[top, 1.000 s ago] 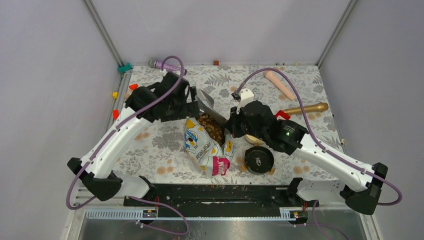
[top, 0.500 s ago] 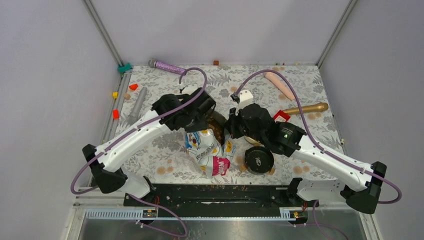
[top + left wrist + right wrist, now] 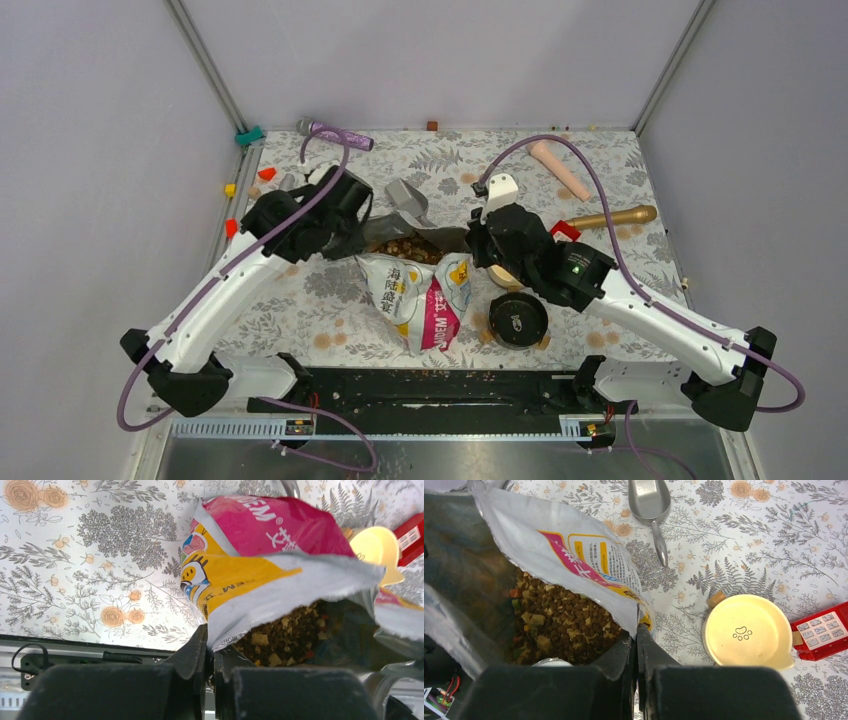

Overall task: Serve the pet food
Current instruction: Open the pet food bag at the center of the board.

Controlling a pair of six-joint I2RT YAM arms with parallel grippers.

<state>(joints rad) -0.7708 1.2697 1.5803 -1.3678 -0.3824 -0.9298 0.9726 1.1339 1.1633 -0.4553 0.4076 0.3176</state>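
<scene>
Brown and tan pet food (image 3: 559, 625) is sitting inside the opened bag (image 3: 420, 300) on the table (image 3: 774, 540). Left hand (image 3: 210, 666) and right hand (image 3: 635, 647) are each pinching a rim of its mouth, jaws closed on the foil. Serving is barely starting: the metal scoop (image 3: 650, 500) is lying unused, and the yellow bowl (image 3: 744, 637) is waiting empty.

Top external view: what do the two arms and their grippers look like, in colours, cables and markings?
The left arm and right arm both have white link shells with black joints and bases. A purple cable loops along each. A small green light glows on the right arm's black housing. The left gripper and right gripper have matte black, blocky fingers.
</scene>
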